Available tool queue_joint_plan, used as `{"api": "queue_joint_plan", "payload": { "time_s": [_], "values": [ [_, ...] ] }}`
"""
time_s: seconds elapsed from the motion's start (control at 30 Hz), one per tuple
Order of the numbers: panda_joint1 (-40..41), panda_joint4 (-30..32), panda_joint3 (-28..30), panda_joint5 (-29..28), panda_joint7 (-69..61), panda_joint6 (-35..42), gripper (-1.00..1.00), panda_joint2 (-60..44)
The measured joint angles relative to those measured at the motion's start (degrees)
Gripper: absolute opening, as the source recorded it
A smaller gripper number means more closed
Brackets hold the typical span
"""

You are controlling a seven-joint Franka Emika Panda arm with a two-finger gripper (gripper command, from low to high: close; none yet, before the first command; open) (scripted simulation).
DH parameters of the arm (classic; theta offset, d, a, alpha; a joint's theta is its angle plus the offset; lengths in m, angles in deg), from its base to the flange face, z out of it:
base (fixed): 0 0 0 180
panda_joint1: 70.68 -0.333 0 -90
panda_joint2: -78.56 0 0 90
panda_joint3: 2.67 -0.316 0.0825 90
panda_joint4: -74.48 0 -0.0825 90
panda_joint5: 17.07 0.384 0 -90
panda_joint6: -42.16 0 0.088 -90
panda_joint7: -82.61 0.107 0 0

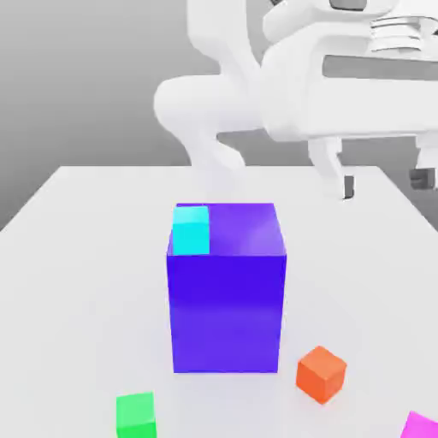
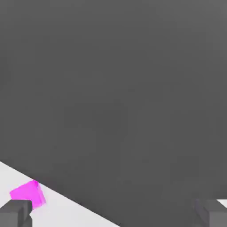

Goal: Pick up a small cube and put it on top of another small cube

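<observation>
Small magenta-pink cube (image 1: 421,425), plain and matte, resting on the white table (image 1: 77,257) at the near edge toward the exterior view's right, nearer the camera than the orange cube (image 1: 322,374). Small green cube (image 1: 136,415), same size, well apart toward the exterior view's left. Large blue-violet block (image 1: 227,291) between them, cyan cube (image 1: 191,229) on top. Gripper (image 1: 383,181) raised above the table, fingers spread wide, holding nothing.

Cyan cube (image 1: 191,230) atop violet block (image 1: 227,291) — orange cube (image 1: 322,374)
</observation>
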Motion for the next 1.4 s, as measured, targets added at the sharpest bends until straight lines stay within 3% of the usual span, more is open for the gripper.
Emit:
{"api": "queue_joint_plan", "payload": {
  "time_s": [0.43, 0.57, 0.6, 0.83, 1.0, 1.4],
  "values": [
    [-6.18, -4.09, -3.22, -5.76, -7.00, -5.70, 0.00, -27.24],
    [-7.60, -5.87, -2.28, -7.67, -6.59, -10.76, 0.00, -35.57],
    [-7.91, -6.26, -1.93, -7.90, -6.46, -11.99, -1.00, -37.23],
    [-7.97, -6.31, -1.89, -7.91, -6.47, -12.09, -1.00, -37.45],
    [-6.41, -4.82, -2.91, -6.78, -9.08, -5.60, -1.00, -31.14],
    [-0.92, -14.20, 5.52, -20.58, -32.91, 16.07, -1.00, -37.45]
  ]
}}
